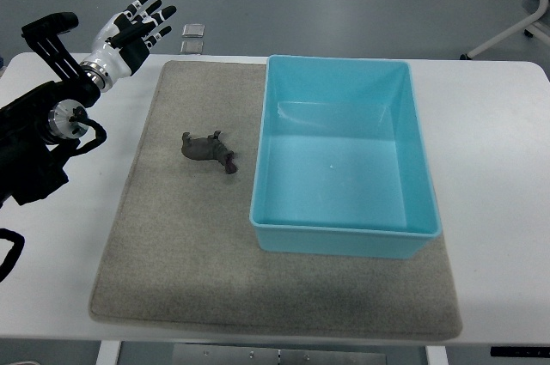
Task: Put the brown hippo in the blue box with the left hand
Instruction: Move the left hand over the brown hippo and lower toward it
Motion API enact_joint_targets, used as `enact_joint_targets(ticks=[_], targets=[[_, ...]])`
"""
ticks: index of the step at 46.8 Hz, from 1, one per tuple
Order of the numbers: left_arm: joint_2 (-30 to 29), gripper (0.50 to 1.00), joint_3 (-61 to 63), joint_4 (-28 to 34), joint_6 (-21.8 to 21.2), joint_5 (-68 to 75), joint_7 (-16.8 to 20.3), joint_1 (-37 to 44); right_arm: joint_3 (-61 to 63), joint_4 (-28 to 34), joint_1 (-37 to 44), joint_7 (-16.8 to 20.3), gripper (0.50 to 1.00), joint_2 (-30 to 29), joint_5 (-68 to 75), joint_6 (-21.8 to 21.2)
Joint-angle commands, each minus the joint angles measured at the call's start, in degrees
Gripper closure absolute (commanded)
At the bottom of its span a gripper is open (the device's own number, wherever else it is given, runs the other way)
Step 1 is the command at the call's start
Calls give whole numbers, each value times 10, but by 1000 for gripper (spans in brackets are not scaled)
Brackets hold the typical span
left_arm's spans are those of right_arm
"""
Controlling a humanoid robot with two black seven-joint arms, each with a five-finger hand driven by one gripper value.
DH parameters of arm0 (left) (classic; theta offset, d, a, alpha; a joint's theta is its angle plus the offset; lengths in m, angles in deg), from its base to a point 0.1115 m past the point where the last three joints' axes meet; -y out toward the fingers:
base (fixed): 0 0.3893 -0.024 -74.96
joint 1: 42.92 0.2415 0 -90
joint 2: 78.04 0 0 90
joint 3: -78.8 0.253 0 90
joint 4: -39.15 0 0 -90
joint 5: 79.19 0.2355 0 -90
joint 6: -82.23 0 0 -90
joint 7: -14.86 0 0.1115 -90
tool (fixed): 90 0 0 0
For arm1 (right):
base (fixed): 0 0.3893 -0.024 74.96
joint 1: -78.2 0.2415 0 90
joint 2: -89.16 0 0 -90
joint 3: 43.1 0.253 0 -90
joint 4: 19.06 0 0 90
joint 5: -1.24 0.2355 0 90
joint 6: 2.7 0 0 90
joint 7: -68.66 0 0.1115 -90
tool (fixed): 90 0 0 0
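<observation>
- Now, your left hand (133, 32) sits at the far left of the scene, raised over the far left corner of the white table (490, 142), its black-and-white fingers (155, 15) spread loosely and holding nothing.
- Behind it you see the silver wrist and the black arm (39, 137) coming in from the left edge, with cables looped beside it.
- Just right of your fingertips, past the far edge of the table, two small grey square objects (193, 37) lie on the floor; you cannot tell what they are.
- Nearer and to the right of the hand, a grey felt mat (172, 245) covers the middle of the table.
- The brown hippo (206, 149) lies on that mat, well apart from your hand and just left of the blue box (344, 240), not touching it. Its head points right and slightly toward the near side.
- The blue box is an open light-blue plastic bin, resting on the right part of the mat, with nothing inside it.
- At the far right corner you see the white legs of a chair (516, 26) on the grey floor.
</observation>
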Motion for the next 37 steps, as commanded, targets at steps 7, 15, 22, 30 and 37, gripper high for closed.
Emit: enact_joint_targets(ticks=[7,15,22,30,37], targets=[[-31,501,0,-44,-1,82,-1,-9,0,0,0,0,564,0,0,0],[-67,501,34,-98,-1,137,-2,-18,0,0,0,0,564,0,0,0],[-95,501,90,-135,0,145,-2,-32,0,0,0,0,564,0,0,0],[-118,501,134,-172,0,155,-2,-51,0,0,0,0,564,0,0,0],[-143,501,166,-228,-2,205,-2,-64,0,0,0,0,564,0,0,0]])
